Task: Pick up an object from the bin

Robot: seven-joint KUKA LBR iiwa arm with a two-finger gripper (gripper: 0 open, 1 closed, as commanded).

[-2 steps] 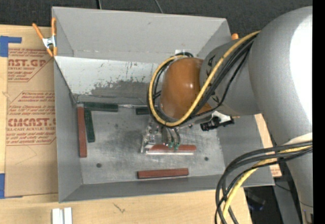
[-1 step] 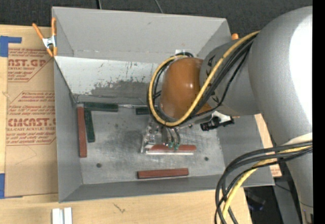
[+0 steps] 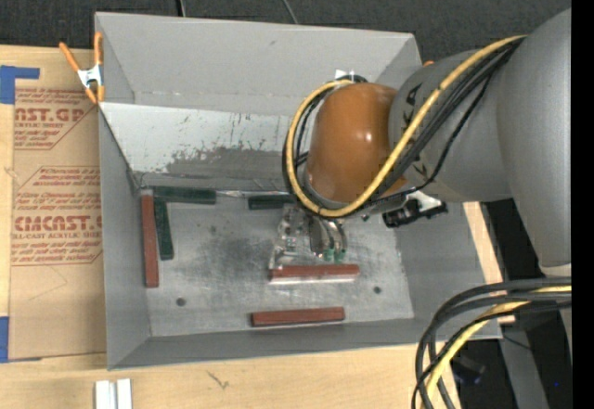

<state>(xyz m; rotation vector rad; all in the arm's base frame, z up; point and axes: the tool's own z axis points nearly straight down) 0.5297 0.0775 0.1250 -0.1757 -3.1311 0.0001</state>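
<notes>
My gripper sits low over a red bar lying flat mid-bin, probably lined up across its length for a grasp. Whether the gripper is open or closed I cannot tell. A second bar lies apart, near the front wall.

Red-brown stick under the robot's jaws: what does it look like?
The red-brown stick is a long, thin, straight bar, maybe plastic. It lies flat on the grey bin floor, running left to right, right of the middle. The jaws hang just over its upper edge; whether they touch it I cannot tell.
</notes>
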